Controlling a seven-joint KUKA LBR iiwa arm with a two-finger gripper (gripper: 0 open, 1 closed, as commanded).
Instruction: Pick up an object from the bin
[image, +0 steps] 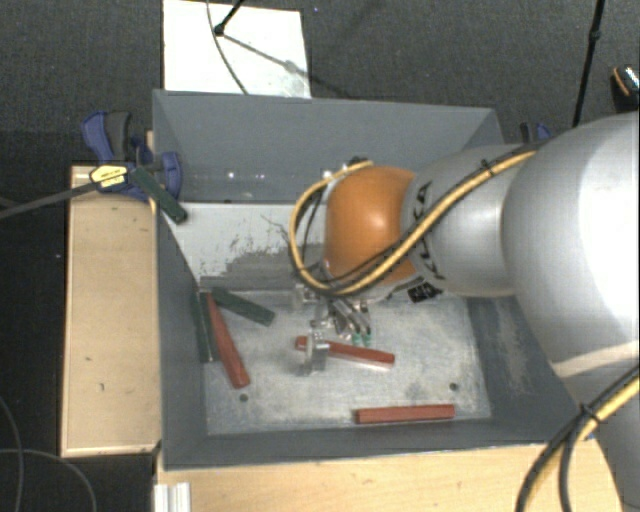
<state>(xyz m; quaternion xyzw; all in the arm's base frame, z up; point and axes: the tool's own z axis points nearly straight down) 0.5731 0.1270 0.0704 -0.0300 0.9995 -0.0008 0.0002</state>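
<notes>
**Gripper low over a red-brown stick in the middle of the bin**

A slim red-brown stick (372, 354) lay flat near the middle of the floor of the bin (330, 150), running left to right with its right end a little nearer. The gripper (322, 350) was down low over the stick's left half and covered that end, so the right half was the part plain to see. Whether the gripper was open, closed or clamped on the stick could not be told, since the wrist above blocked the sight of it.

Just over the gripper sat the orange cover (368, 230) on the wrist, with cables (300, 225) looping round its left side. From there the broad silver arm (520, 230) ran off to the right.

Further out, a red-brown bar (403, 412) lay flat at the near right of the floor, close along the near wall. On the left side three pieces were gathered, well apart from the gripper. A slanted red-brown piece (228, 350) pointed towards the near right. A dark green stick (203, 330) lay just beside it along the left wall. A second dark green piece (245, 308) angled off from their far ends towards the right
</notes>
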